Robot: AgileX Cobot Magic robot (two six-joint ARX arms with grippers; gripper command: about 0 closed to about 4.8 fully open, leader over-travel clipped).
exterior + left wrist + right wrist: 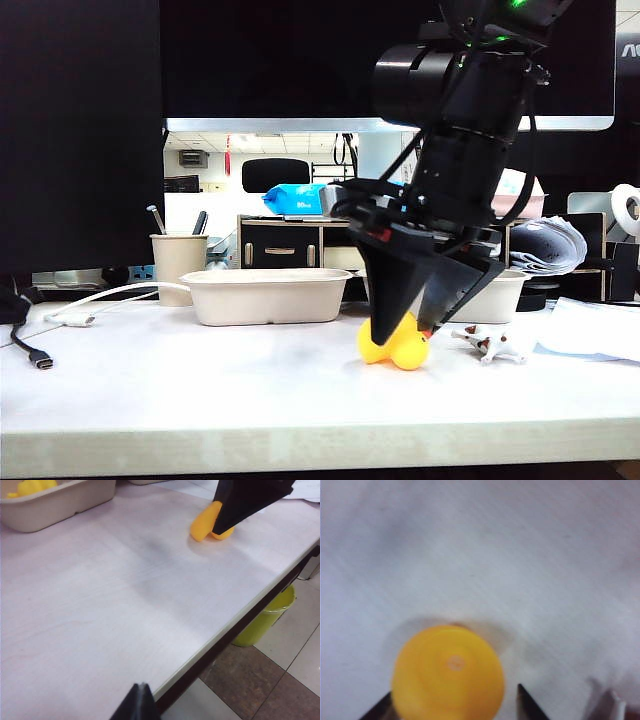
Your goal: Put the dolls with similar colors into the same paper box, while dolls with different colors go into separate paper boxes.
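Observation:
A yellow duck doll (395,348) (448,672) lies on the white table in front of the two paper boxes. My right gripper (403,336) (454,692) is down over it, open, one finger on each side and a gap showing at one side. The left wrist view also shows this duck (206,521), partly behind a black finger (240,500). A second yellow duck (32,486) lies in the left paper box (265,295) (50,505). The right paper box (498,295) is mostly hidden behind the arm. A tiny white animal with brown patches (492,345) lies right of the duck. My left gripper (141,686) is shut near the table's front edge.
A beige pen cup (178,265) and white and black cables (90,305) are at the back left. White paper (590,330) lies at the right. A green bin (267,617) stands on the floor below the table edge (235,615).

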